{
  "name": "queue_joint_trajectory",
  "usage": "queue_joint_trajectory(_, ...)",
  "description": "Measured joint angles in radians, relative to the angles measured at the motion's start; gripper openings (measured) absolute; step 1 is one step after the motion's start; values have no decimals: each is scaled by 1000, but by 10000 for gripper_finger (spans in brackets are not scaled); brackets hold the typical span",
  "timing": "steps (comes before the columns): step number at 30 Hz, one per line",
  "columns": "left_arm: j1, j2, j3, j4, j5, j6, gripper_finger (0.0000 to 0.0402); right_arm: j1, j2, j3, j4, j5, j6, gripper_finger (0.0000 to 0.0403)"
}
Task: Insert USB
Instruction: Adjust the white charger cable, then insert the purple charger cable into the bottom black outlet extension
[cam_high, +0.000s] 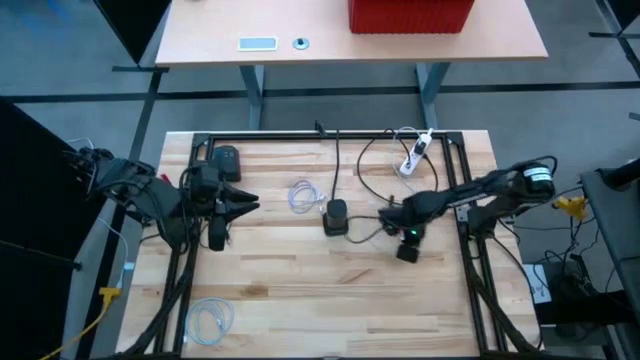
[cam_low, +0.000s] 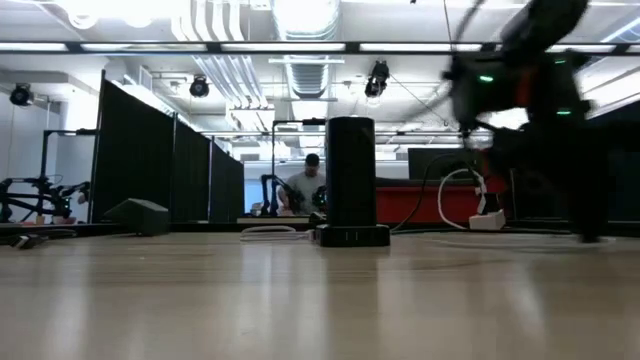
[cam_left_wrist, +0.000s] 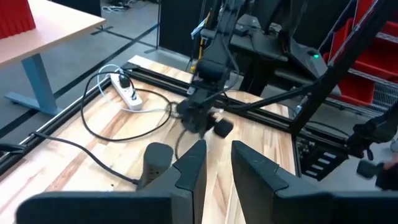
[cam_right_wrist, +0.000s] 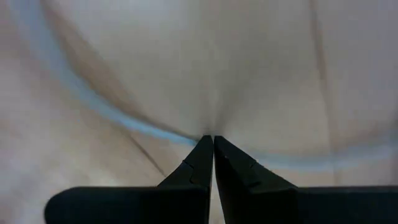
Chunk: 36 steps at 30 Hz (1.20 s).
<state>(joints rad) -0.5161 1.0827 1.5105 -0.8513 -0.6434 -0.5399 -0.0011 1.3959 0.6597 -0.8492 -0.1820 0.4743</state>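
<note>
A black upright USB hub (cam_high: 336, 215) (cam_low: 351, 175) stands on the wooden table near its middle. Just left of it lies a coil of white cable (cam_high: 300, 195). My right gripper (cam_high: 392, 214) (cam_right_wrist: 212, 138) hangs to the right of the hub, pointing straight down, its fingers shut tip to tip. In the right wrist view a blurred pale cable (cam_right_wrist: 112, 106) runs across the tabletop right past the fingertips. My left gripper (cam_high: 252, 205) (cam_left_wrist: 217, 149) waits raised at the table's left, aimed toward the hub (cam_left_wrist: 155, 162), open, with nothing between its fingers. My right gripper points down with its shut fingertips (cam_right_wrist: 205, 149) right at the pale cable (cam_right_wrist: 180, 135). The picture is smeared, and I cannot tell whether they touch or hold it.
A white power strip (cam_high: 415, 155) with looping black cords lies at the far right. A small black box (cam_high: 228, 158) sits far left, and a second white cable coil (cam_high: 210, 318) near left. A black metal frame (cam_high: 330, 135) runs around the table. The near middle of the table is bare wood.
</note>
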Motion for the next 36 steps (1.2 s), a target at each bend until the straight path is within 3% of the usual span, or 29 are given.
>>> queue_joint_trajectory(4, -1, 1, 0, -15, 6, -5, 63, 54, -66, -29, -135, -3, 61, 0)
queue_joint_trajectory(7, -1, 1, 0, -20, 7, -4, 63, 56, -188, -47, -130, 4, 150, 0)
queue_joint_trajectory(14, 0, 7, 0, -27, 7, -9, 63, 54, -413, -41, 99, 114, 222, 0)
queue_joint_trajectory(19, 25, 25, 0, -26, 10, 0, 63, 51, -463, -36, 276, 185, 190, 0)
queue_joint_trajectory(33, 307, 172, 0, -63, 350, 228, 63, -5, -338, 60, 476, 184, -27, 0)
queue_joint_trajectory(36, 414, 202, 0, -63, 505, 310, 63, -27, -306, 93, 485, 184, -73, 0)
